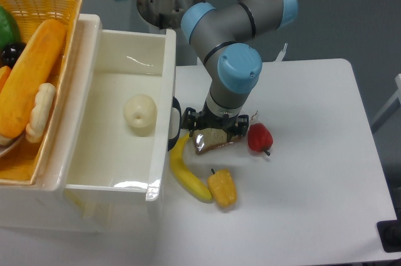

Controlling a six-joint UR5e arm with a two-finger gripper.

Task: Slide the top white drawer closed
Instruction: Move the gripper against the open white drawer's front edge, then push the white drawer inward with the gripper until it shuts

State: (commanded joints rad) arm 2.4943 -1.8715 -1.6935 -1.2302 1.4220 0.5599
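Note:
The top white drawer stands pulled out to the right, its deep cream box open from above. A pale round fruit lies inside it. The curved black handle sits on the drawer's front wall. My gripper points straight down just right of that handle, close to it, over a slice of bread. Its fingers show below the wrist, wide open. The lower drawer is hidden under the top one.
A banana and a yellow pepper lie in front of the drawer's front wall. A red pepper is right of the gripper. A yellow wicker basket with bread and vegetables sits on the cabinet at the left.

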